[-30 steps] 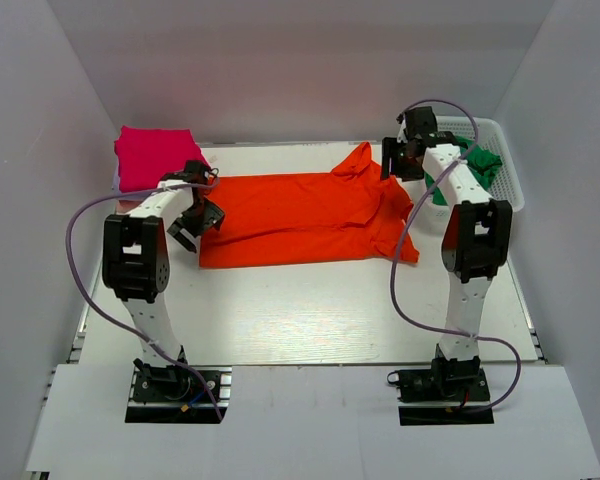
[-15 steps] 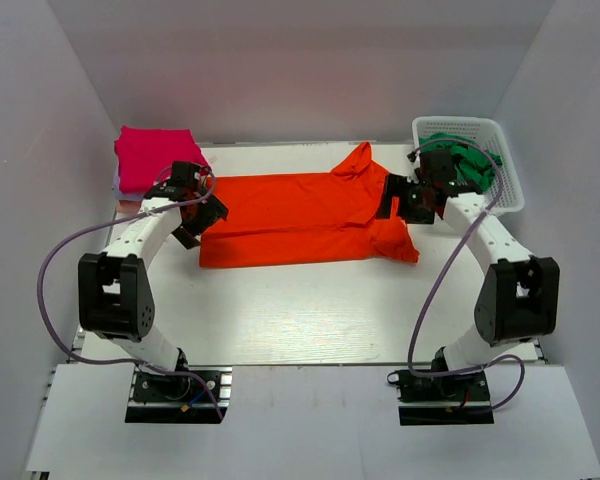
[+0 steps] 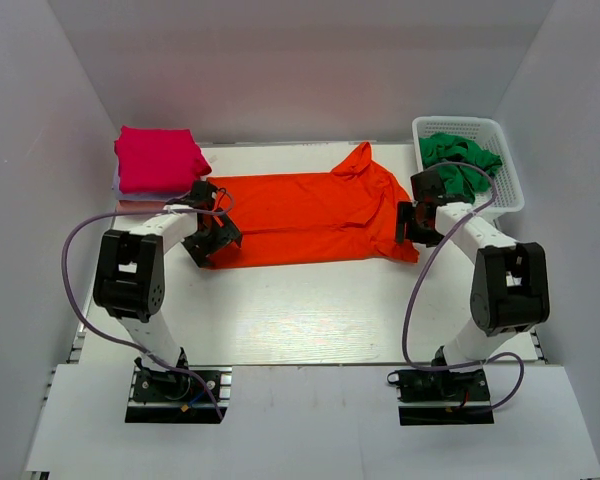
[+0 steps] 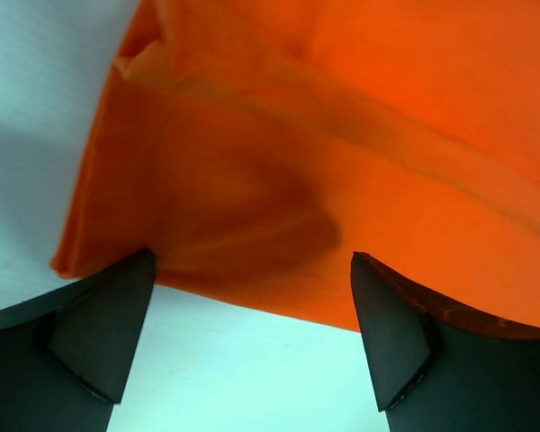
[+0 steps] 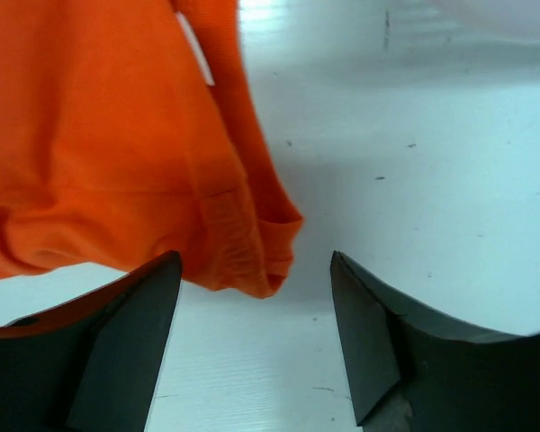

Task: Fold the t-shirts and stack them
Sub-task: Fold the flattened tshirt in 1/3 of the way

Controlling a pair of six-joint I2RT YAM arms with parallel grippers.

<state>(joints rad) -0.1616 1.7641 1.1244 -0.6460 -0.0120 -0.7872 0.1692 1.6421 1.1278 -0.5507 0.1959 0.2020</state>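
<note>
Shirt: orange t-shirt (image 3: 300, 215) is spread flat on the surface (image 3: 310, 310).
Left tool (image 4: 252, 306): wide open, empty, hem corner straddled.
Right tool (image 5: 252, 270): wide open, empty, sleeve edge straddled.
Advice: 2 corners best pinched level, all layers caught.

A bright orange-red cloth t-shirt (image 3: 300, 215) lies spread flat mid-frame; folded magenta shirt (image 3: 158, 158) upper left; crumpled green shirt (image 3: 462, 160) upper right.

Top view bright, even light from above; I see only faint soft shadows on the table (image 3: 300, 310). Left wrist: shirt (image 4: 342, 135) slightly soft, dark shadow patch between the blurred left fingers (image 4: 99, 333). Right wrist: table glares bluish-white.
</note>
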